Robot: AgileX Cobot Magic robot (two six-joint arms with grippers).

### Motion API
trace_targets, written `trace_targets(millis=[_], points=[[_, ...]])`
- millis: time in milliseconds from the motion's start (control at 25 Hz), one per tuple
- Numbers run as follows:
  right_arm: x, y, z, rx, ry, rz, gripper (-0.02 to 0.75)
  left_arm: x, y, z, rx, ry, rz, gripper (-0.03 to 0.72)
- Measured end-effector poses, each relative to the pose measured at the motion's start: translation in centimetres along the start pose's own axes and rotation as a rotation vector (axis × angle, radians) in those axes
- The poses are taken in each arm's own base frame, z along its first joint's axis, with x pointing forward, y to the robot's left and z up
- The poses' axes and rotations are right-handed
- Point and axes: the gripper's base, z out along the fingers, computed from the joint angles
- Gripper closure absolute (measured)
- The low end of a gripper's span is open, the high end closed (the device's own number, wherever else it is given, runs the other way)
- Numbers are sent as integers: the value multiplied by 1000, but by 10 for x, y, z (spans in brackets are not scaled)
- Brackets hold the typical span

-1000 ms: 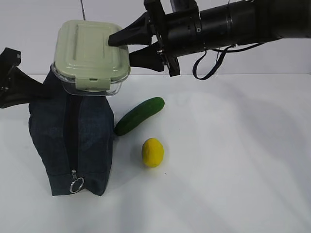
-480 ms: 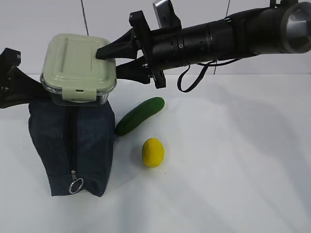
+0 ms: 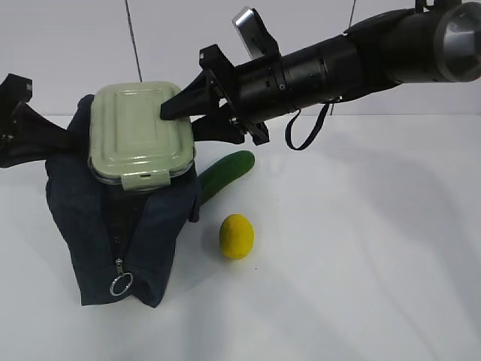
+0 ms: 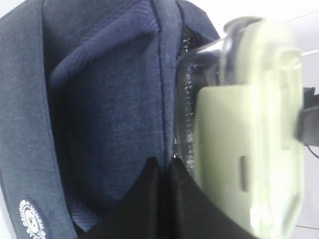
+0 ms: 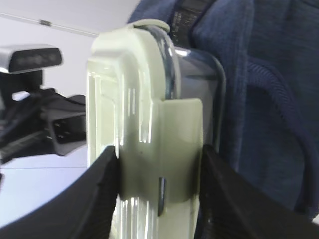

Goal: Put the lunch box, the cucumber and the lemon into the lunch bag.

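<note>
Closest to you the small bright yellow oval lemon [image 3: 237, 236] sits on the white table [image 3: 361, 256], just right of the dark navy fabric lunch bag [image 3: 90, 248] with its silver ring zip pull [image 3: 121, 286]; behind the lemon the dark green cucumber [image 3: 225, 174] lies partly hidden by the bag; your right gripper [image 3: 184, 120] has its fingers clamped across the clear lunch box with the sage-green clip lid [image 3: 139, 135], tilted and partway down in the bag's open top; your left gripper [image 4: 162, 199] is pinched closed on the bag's fabric edge
</note>
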Motion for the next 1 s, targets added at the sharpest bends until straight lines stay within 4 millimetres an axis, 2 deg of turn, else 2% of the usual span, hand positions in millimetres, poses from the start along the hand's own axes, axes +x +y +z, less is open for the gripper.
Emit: trace_targets(millis=[240,720,840,1000], points=[[3,-13,-1,138,39,-52,374,0,0,0,2,2,0,691],[6,-25,5,211,54,-62,374,1,-1,0,16,9,-5,691],[8,-24,12,212,59,-67,374,1,-1,0,16,9,-5,691],[8,-10,25,182,52,-90,375,1,-2,0,18,11,-5,691]])
